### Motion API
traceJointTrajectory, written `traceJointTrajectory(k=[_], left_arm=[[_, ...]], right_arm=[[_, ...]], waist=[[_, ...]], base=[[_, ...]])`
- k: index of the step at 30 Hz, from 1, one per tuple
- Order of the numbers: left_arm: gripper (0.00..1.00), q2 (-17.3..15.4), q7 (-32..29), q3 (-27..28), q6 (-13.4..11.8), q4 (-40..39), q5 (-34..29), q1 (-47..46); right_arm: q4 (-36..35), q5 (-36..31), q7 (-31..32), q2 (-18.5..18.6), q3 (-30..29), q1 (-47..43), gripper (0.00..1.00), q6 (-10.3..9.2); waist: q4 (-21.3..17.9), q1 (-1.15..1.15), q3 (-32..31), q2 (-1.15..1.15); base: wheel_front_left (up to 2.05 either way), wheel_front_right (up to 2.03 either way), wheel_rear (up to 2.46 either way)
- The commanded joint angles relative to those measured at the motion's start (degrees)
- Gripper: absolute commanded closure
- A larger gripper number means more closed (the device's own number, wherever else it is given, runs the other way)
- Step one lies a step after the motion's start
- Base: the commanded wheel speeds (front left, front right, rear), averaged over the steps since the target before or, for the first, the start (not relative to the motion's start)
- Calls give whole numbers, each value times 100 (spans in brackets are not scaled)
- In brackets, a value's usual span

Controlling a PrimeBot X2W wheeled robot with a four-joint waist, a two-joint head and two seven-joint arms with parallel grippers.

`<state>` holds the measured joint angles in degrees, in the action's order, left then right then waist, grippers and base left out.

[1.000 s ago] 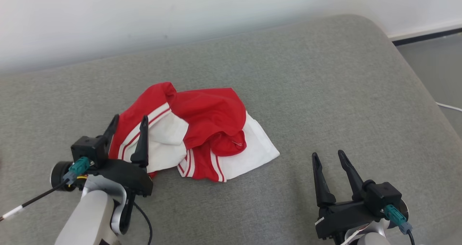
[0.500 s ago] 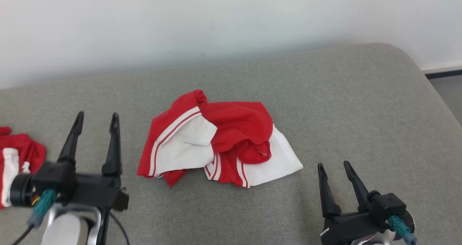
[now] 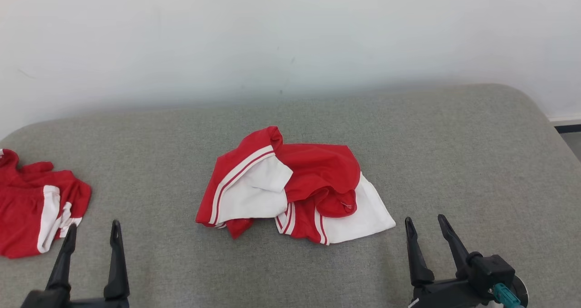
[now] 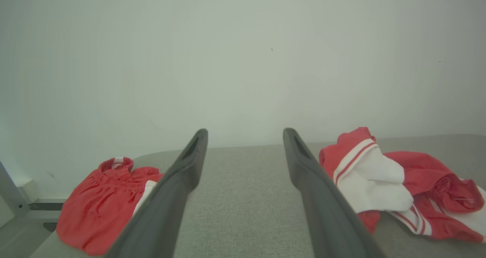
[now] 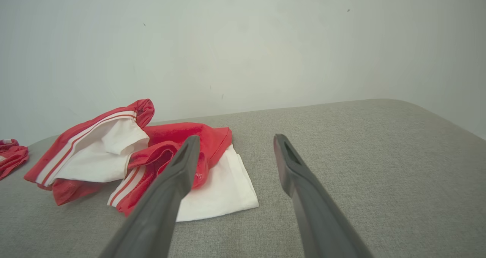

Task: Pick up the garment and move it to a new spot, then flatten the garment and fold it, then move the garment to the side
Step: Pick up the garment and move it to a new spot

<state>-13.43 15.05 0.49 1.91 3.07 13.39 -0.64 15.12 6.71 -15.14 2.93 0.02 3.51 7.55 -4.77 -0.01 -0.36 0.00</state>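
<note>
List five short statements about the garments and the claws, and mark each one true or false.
1. The crumpled red and white garment lies on the grey cushion. True.
2. The left claw is shut on cloth. False: it is open and holds nothing.
3. A second red garment lies to the robot's left of the crumpled one, apart from it. True.
4. The right claw rests on the crumpled garment. False: it is open, near its right side, with bare cushion between them.
5. The crumpled garment is spread out flat. False: it is bunched, with layers overlapping.
</note>
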Motion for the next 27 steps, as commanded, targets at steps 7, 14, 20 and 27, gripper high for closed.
traceJointTrajectory(k=[7,14,20,27], left_arm=[[0,280,19,359,7,-154,-181,562],[0,498,19,555,105,-85,-356,783],[0,640,19,615,211,28,-490,839],[0,717,19,628,315,235,-611,794]], right_arm=[[-17,-88,-2,-11,-91,-161,0,-12],[30,-86,-1,-11,-114,-207,0,-12],[105,-50,-1,-11,-72,-220,0,-12],[178,-41,-2,-11,-55,-210,0,-12]], waist=[[120,1,-96,0],[176,1,-127,0],[207,1,-128,0],[222,1,-93,0]], base=[[0,0,0],[0,0,0],[0,0,0],[0,0,0]])
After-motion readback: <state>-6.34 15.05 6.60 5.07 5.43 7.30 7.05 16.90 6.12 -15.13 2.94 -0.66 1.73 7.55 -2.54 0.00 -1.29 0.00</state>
